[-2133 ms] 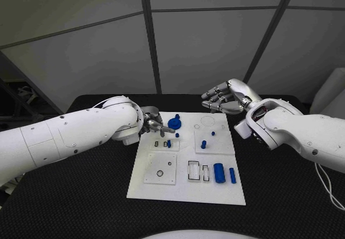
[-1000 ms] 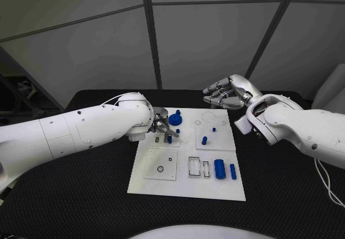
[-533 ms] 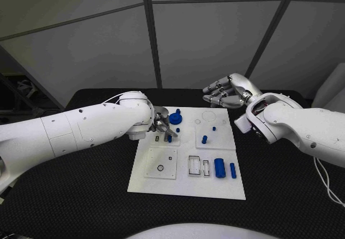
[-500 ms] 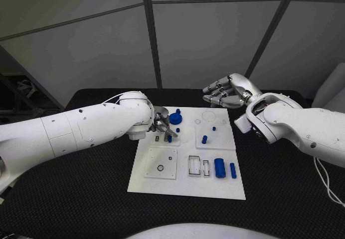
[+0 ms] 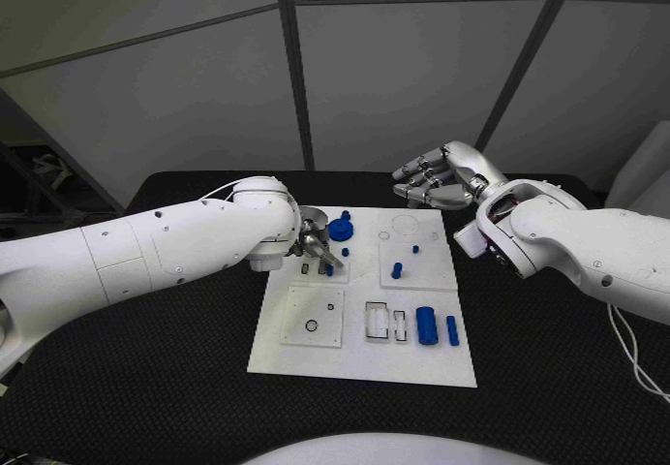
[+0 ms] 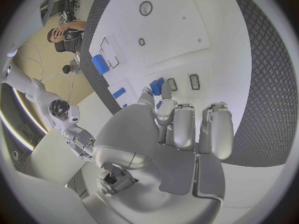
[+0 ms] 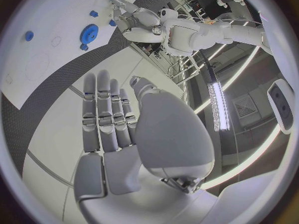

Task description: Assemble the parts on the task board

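Head view: the white task board (image 5: 366,339) lies in the middle of the black desk (image 5: 139,368). The left hand (image 5: 310,244) hangs low over the board's far left part, its fingers (image 5: 331,260) pointing down at a small blue peg (image 5: 328,270) beside two small rectangular slots. Left wrist view puts the tip of a finger (image 6: 164,90) against a blue piece (image 6: 156,86), with the other fingers curled in side by side; whether the piece is actually pinched cannot be told. Just beyond the hand sits a blue gear (image 5: 340,230). Further right on the board stand two short blue pegs (image 5: 395,270), and near the front right lie a thick blue cylinder (image 5: 426,329) and a thinner blue pin (image 5: 452,329) next to rectangular outlines. The right hand (image 5: 436,184) is held above the desk past the board's far edge, its fingers loosely curled and holding nothing; right wrist view shows them straight and close together.
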You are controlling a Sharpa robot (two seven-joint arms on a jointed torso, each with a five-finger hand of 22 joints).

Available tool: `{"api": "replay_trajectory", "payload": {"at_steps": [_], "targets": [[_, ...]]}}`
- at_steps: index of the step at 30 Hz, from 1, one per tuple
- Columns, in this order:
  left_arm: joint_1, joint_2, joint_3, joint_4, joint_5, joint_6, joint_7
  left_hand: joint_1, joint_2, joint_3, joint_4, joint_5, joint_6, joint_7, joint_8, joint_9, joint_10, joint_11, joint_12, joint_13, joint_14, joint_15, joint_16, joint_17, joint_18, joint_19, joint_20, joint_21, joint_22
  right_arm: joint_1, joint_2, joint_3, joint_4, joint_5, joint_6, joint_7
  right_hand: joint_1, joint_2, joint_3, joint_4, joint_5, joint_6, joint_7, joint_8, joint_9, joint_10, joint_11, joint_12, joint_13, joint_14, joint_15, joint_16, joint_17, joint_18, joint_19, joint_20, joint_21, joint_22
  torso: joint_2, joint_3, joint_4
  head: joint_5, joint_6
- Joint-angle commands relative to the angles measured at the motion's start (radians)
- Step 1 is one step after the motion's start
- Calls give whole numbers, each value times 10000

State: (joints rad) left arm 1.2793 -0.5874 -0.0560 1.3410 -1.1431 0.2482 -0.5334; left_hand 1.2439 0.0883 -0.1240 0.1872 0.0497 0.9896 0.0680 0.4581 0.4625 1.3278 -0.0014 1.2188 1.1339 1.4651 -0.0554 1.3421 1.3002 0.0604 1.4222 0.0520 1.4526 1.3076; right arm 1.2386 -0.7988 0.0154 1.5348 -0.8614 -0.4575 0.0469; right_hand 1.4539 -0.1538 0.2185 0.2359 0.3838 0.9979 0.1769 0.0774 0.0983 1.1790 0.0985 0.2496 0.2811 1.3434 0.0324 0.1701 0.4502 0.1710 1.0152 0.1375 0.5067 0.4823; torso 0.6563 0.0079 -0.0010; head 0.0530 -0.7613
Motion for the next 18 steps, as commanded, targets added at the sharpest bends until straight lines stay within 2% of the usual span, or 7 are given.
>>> {"api": "replay_trajectory", "payload": {"at_steps": [1, 8, 15, 17, 18], "targets": [[15, 17, 1, -1, -14, 267, -76, 102, 11, 7, -79, -8, -64, 2, 64, 14, -63, -18, -19, 19, 328, -66, -40, 16, -126, 58, -8, 39, 601, 21, 19, 8, -4, 30, 57, 34, 0, -63, 3, -36, 58, -27, 32, -65, -16, -70, 12, -63, -15, 6, 41, -40, -17, 96, 20, 68, -52, -15, 3, 2, -2, -5, -5], [15, 22, 1, -9, 74, 288, -77, 399, 138, 279, -300, -4, -104, -41, 67, 87, -56, -59, -27, 39, 330, -91, -49, 25, -125, 56, -20, 41, 617, 20, 37, 8, -31, 30, 65, 37, 0, -63, 3, -36, 58, -27, 32, -65, -16, -70, 12, -63, -15, 6, 41, -40, -17, 96, 20, 68, -52, -15, 2, 1, 4, -7, -20], [15, 11, 1, -18, 377, 230, -78, 1292, 429, 1378, -976, 53, -259, -104, -71, 140, -137, -145, -167, 5, 335, -171, -66, 48, -124, 53, -94, 41, 647, 20, 53, 7, -52, 30, 74, 40, -12, -54, 6, -31, 85, -29, 35, -63, -16, -73, 16, -65, -23, 7, 45, -56, -18, 95, 20, 71, -65, -21, 5, 5, -2, 5, -37], [15, -7, 1, -5, 471, 155, -76, 1234, 206, 2248, -1204, 701, -282, -45, -161, 189, -165, -108, -272, -22, 340, -148, -86, 64, -121, 46, -105, 32, 662, 20, 56, 7, -60, 30, 79, 34, -12, -54, 6, -31, 85, -29, 35, -63, -16, -73, 16, -65, -23, 7, 45, -56, -18, 95, 20, 71, -65, -21, 2, 4, -2, 7, -42], [14, -21, 1, 8, 496, 105, -74, 1275, 96, 2699, -1360, 817, -306, -78, -188, 215, -180, -91, -319, -40, 341, -162, -92, 71, -118, 37, -100, 22, 658, 20, 58, 7, -66, 30, 83, 26, -12, -54, 6, -31, 85, -29, 35, -63, -16, -73, 16, -65, -23, 7, 45, -56, -18, 95, 20, 71, -65, -21, -2, 3, 0, 4, -44]]}}
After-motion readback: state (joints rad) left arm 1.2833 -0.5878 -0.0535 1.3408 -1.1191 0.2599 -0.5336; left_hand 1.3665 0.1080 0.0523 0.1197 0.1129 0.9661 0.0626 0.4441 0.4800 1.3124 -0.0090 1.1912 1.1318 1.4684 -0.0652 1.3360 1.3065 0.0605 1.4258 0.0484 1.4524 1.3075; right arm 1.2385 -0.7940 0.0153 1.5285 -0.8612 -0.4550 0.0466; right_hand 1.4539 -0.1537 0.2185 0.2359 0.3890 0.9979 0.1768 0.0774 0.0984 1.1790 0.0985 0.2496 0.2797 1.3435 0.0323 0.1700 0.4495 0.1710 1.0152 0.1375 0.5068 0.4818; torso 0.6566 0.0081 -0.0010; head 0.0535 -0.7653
